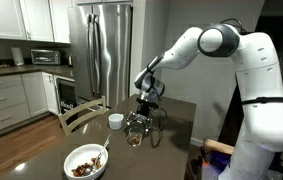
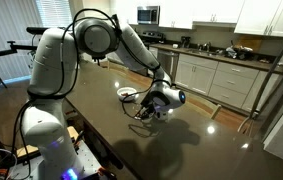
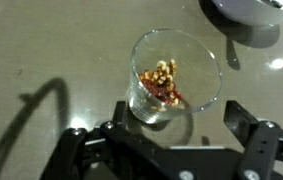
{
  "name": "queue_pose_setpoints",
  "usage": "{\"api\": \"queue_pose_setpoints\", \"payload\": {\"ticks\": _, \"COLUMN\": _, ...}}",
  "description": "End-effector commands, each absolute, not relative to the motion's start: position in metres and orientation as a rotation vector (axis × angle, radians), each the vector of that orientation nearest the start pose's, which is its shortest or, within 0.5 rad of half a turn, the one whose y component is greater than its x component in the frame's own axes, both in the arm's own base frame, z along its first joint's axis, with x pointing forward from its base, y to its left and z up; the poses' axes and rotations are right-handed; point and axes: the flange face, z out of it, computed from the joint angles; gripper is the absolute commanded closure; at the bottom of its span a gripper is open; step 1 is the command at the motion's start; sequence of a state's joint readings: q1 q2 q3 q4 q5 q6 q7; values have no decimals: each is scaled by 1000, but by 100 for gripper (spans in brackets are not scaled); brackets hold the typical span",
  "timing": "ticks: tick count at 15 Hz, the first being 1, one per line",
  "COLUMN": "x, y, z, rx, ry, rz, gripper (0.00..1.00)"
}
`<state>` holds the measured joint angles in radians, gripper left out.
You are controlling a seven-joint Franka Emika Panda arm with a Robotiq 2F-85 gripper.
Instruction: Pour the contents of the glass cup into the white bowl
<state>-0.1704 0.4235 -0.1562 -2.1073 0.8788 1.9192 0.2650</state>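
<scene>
The glass cup (image 3: 171, 75) is clear and holds red and yellow bits. It stands on the dark table, and in an exterior view (image 1: 134, 138) it is just below my gripper. My gripper (image 3: 169, 138) is open. Its two black fingers stand left and right of the glass and do not touch it. The gripper also shows in both exterior views (image 1: 137, 125) (image 2: 151, 108). The white bowl (image 1: 86, 162) holds brown pieces and a utensil. It sits well in from the table's front edge and also shows in the other exterior view (image 2: 128, 93).
A small opaque white cup (image 1: 115, 121) stands on the table close to the gripper. A white rim (image 3: 246, 8) shows at the top right of the wrist view. A wooden chair (image 1: 79, 113) stands at the table. A steel fridge (image 1: 103, 50) and kitchen counters are behind.
</scene>
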Motion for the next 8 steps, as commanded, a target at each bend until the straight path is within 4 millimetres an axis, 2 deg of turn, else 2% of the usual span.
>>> {"api": "queue_pose_setpoints", "payload": {"ticks": 1, "x": 513, "y": -136, "z": 190, "rx": -1876, "ry": 1436, "rz": 746, "gripper": 0}}
{"api": "queue_pose_setpoints", "payload": {"ticks": 8, "x": 502, "y": -156, "z": 177, "rx": -1625, "ry": 1441, "rz": 874, "gripper": 0}}
